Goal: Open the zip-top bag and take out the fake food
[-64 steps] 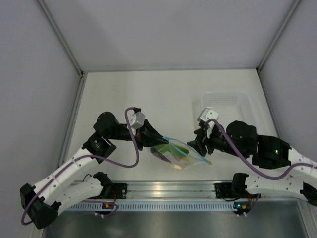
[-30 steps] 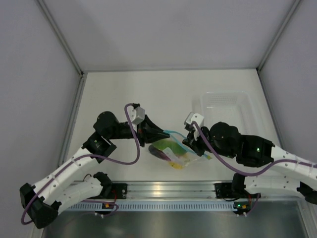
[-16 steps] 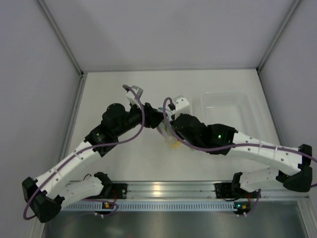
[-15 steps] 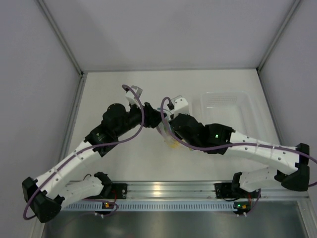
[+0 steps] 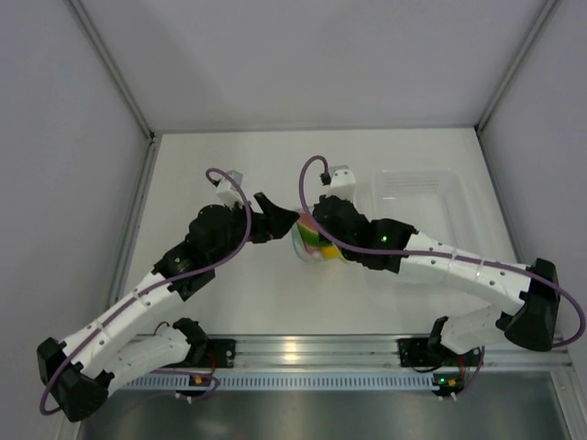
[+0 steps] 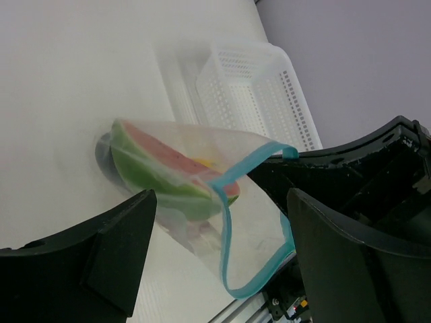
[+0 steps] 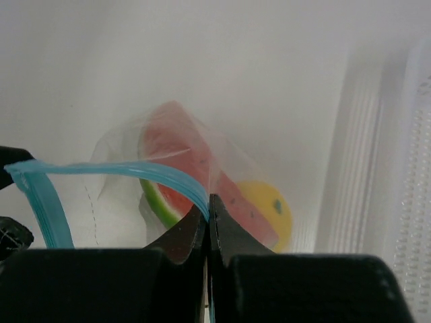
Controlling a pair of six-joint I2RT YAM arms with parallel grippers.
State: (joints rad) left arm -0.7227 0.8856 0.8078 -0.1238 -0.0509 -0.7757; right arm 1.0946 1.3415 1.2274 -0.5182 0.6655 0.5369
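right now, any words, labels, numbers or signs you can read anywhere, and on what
None can be read in any view.
The bag: no print, only its plain blue zip strip.
The tub: unmarked.
Nothing else in view carries legible text.

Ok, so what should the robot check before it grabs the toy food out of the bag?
1. Right gripper pinches the zip-top bag by its blue zip strip: ok.
2. Left gripper open and holding nothing: ok.
3. Bag mouth open: ok, the strip forms a loop.
4. Food to grab in sight: ok, a red-and-green wedge and a yellow fruit are inside.
5. Purple piece found: cannot tell.
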